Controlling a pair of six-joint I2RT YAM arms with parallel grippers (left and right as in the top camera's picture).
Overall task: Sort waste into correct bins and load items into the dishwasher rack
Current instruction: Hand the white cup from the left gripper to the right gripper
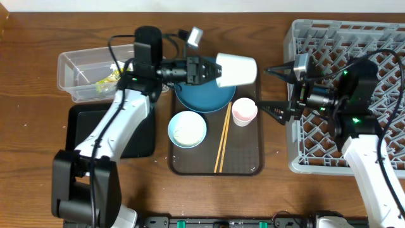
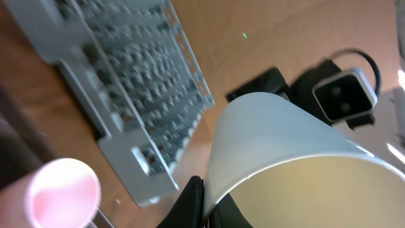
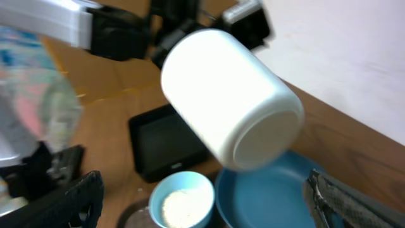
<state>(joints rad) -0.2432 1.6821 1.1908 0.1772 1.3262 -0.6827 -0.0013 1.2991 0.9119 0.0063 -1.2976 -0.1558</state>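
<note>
The left fingers [image 1: 210,71] are clamped on the rim of the white cylindrical cup [image 1: 239,69]. They hold it on its side in the air, over the right edge of the round dark-blue plate [image 1: 201,99]. The right fingers [image 1: 277,107] are spread wide apart and empty, just right of the cup, at the left edge of the large grey plastic lattice rack [image 1: 380,38]. The plate rests on the brown serving tray [image 1: 247,164] with the pale-blue bowl [image 1: 187,129] holding white rice grains [image 3: 179,206], the pink cup [image 1: 244,111] and the thin wooden chopsticks [image 1: 223,139]. The tray rests on the wooden counter [image 1: 38,38].
</note>
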